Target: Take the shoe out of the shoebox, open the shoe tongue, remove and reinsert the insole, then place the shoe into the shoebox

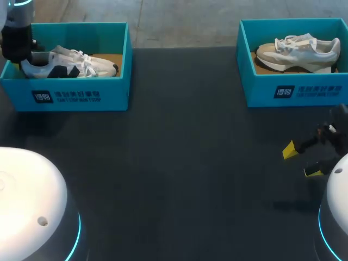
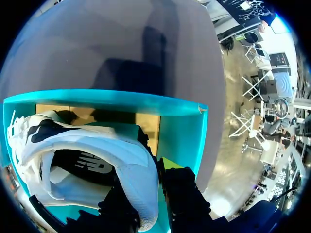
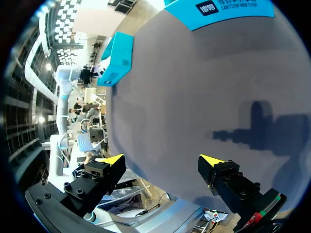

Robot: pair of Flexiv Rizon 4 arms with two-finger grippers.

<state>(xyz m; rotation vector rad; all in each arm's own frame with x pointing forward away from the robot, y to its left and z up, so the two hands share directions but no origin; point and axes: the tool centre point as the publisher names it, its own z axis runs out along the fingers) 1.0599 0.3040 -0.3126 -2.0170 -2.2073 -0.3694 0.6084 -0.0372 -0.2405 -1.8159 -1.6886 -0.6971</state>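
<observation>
The left arm comes down at the far left, and the left gripper is clamped from both sides on the heel of the shoe. The right gripper hangs low at the near right, its fingers spread wide and pointing toward the middle.

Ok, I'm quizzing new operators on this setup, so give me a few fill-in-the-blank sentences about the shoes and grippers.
1. The left gripper is shut on the white shoe at its ____.
2. The right gripper hangs above the table, fingers ____.
3. The beige shoe lies in the ____ shoebox.
Missing words: heel; open; right.
</observation>
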